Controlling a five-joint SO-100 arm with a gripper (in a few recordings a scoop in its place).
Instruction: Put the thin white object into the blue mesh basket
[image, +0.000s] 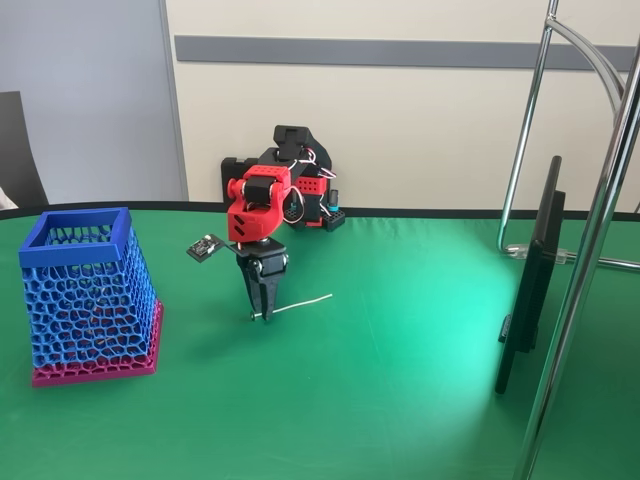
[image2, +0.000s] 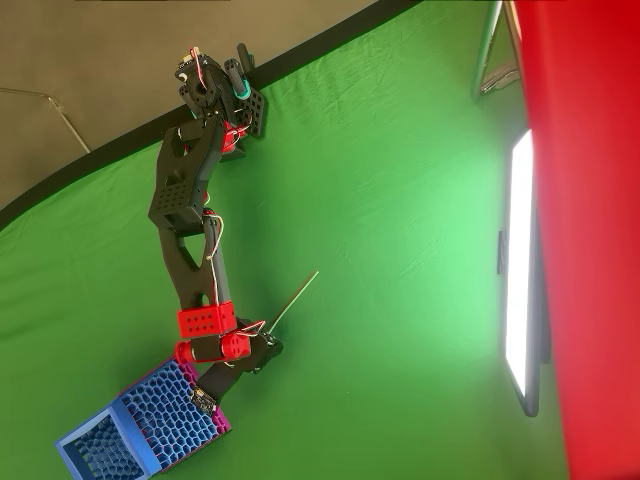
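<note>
Arm: red and black, gripper (image: 262, 312) pointing down onto the green table (image: 400, 400), left of the table's middle.
Gripper jaws: part open around one end of the thin white object (image: 300, 303).
Thin white object: lying on the cloth, its free end reaching right.
Blue mesh basket (image: 85, 290): upright near the table's left edge, pink base on the cloth, well apart from the gripper.
Monitor (image: 530, 280): edge-on, near the right edge.
Chrome stand (image: 590, 250): beside the monitor.
</note>
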